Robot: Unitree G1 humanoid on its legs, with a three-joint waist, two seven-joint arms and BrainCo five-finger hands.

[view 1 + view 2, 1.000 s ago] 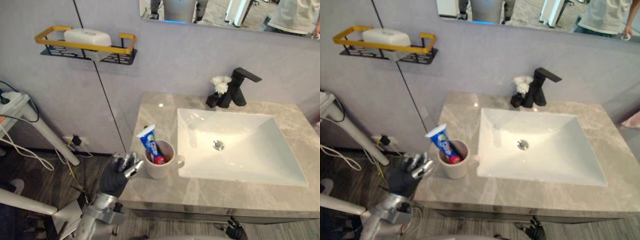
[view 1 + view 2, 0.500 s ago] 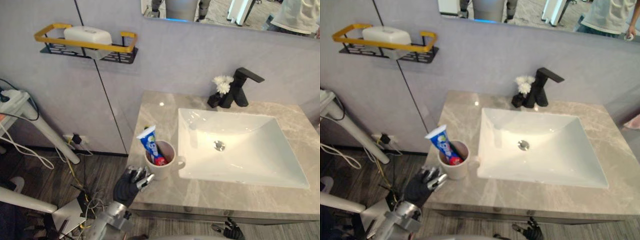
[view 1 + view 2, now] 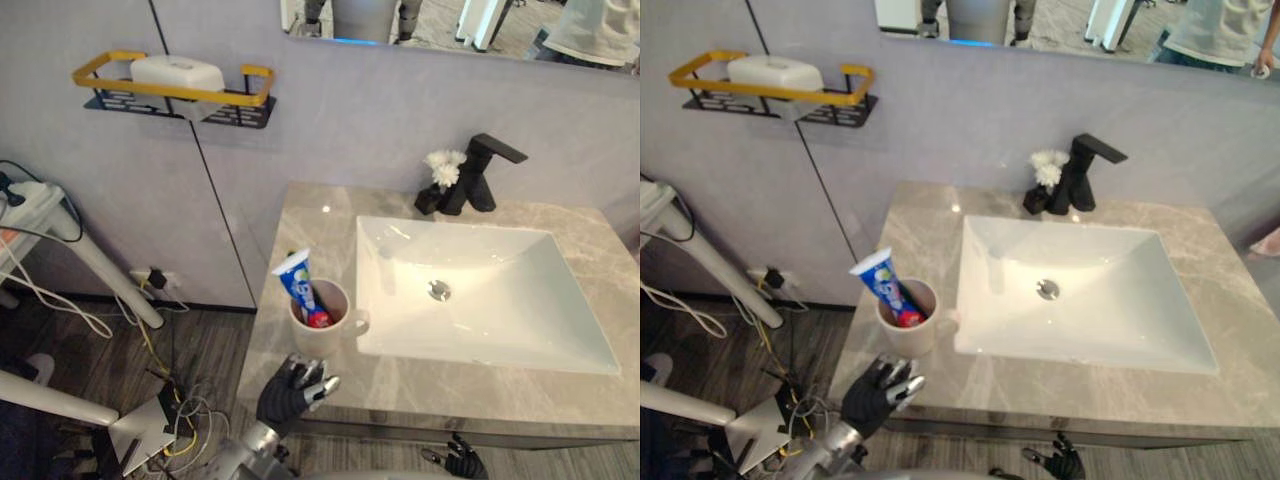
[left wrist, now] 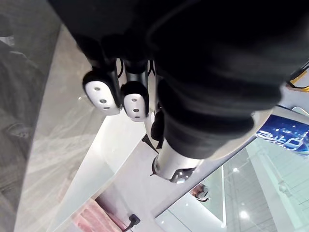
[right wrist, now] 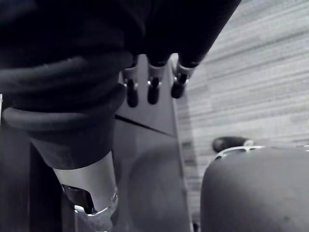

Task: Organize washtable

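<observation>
Two hands: both empty, fingers slack.
Left hand [image 3: 292, 388]: at the near left corner of the counter [image 3: 300, 225], just near of the mug [image 3: 322, 322] and apart from it; fingers loosely bent, gripping nothing.
Right hand [image 3: 458, 463]: low, below the counter's near edge; fingers hang straight (wrist view).
Mug: upright, just left of the sink [image 3: 560, 345].
Toothpaste [image 3: 297, 283]: in the mug, leaning left.
Faucet [image 3: 482, 172]: black, far side of the sink, white flower [image 3: 441, 166] on its left.
</observation>
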